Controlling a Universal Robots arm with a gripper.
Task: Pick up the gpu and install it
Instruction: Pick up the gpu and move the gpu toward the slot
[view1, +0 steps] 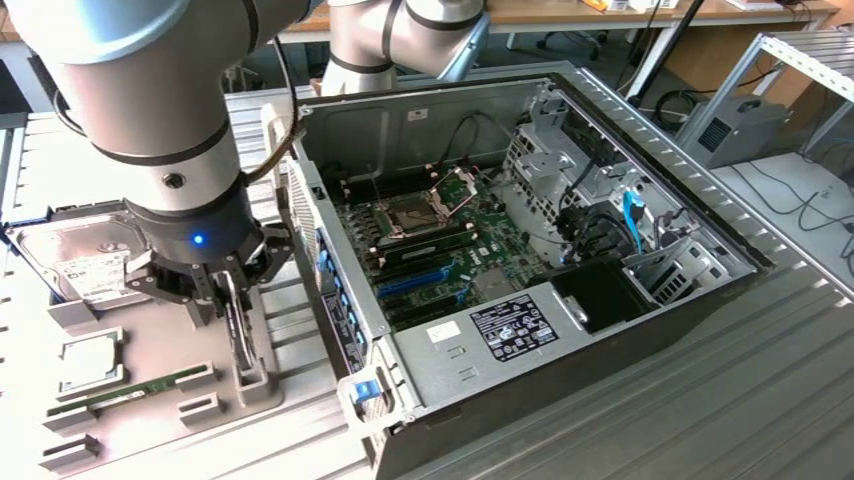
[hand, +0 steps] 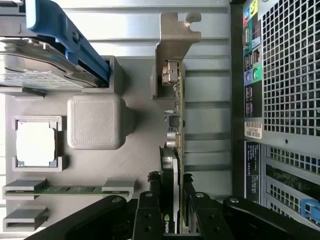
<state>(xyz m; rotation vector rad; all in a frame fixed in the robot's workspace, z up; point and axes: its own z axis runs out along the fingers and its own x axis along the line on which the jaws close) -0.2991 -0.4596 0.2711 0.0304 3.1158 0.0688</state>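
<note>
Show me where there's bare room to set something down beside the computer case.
Free: the ribbed table at the exterior view's lower right, bordered by the computer case; also the strip of tray between the grey block and the gpu. Crowded: the tray around the hard drive, CPU, memory stick, and where the gripper grips the gpu.

Right between the fingers (hand: 148, 214), on the edge of the gpu (hand: 170, 170), there's a small green logo (hand: 166, 218). It looks like the NVIDIA eye mark, though I can't make out any letters. Past the card, away from the fingers, the computer case (hand: 290, 75) carries a white barcode sticker (hand: 253, 129), its print too fine to read. The white label (view1: 96, 275) on the hard drive (view1: 67, 245) just beside the fingers, and the black label (view1: 514, 330) on the power supply (view1: 454, 368) well apart from them, are both illegible.
</note>
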